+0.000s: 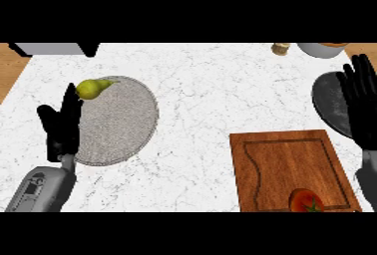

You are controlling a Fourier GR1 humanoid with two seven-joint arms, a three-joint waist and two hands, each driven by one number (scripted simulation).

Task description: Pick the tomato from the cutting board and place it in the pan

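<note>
The red tomato [306, 201] lies at the near edge of the brown cutting board [283, 159], low on the right of the head view. The dark grey pan [330, 105] shows at the right edge, beyond the board. My right hand [362, 102] is open with straight fingers, over the pan's right part and well beyond the tomato. My left hand [62, 127] stands open at the left, fingers up, over the left rim of a grey speckled round mat.
A yellow-green pear [91, 88] sits on the far left part of the grey speckled mat [121, 122]. A small jar [281, 49] and a white container [322, 49] stand at the far right of the white marble counter [199, 94].
</note>
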